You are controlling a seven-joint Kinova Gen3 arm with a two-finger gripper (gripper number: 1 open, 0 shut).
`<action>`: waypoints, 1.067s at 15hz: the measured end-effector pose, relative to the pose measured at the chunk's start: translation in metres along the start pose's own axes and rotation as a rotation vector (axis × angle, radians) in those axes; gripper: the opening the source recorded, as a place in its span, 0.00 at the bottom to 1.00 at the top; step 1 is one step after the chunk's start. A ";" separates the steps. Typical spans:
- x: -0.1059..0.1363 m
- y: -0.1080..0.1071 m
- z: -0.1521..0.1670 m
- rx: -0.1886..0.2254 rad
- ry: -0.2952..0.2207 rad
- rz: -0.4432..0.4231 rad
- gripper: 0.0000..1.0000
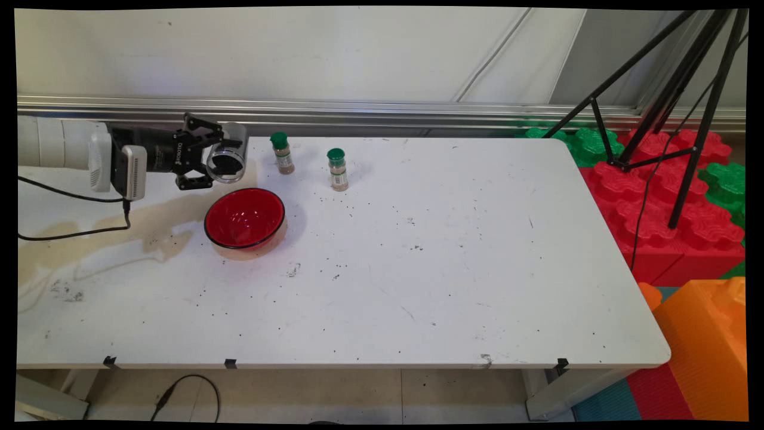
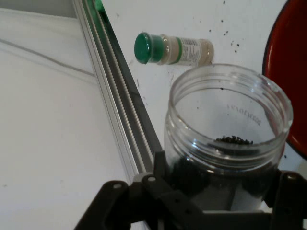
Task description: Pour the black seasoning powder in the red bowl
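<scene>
One clear jar (image 2: 225, 139) sits clamped between the jaws of the gripper (image 1: 200, 162), held on its side with the open mouth pointing toward the front of the table. A small heap of dark grains (image 2: 232, 140) lies against the lower wall near the mouth; more dark material shows deeper in the jar.

Just below and ahead of the jar mouth stands the red bowl (image 1: 245, 218), apart from the jar. Judged from this pose, a pour is in hand: tip the mouth down gradually so grains slide rather than dump, and keep the mouth over the bowl's centre, since it appears to hang near the bowl's far rim.

Beyond the gripper stand two green-capped spice bottles (image 1: 282, 153), (image 1: 337, 169); the nearer is close to the jar mouth. Scattered dark specks (image 1: 293, 270) mark the white table (image 1: 477, 269).
</scene>
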 end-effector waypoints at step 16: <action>0.016 0.004 0.005 0.024 -0.052 0.298 0.00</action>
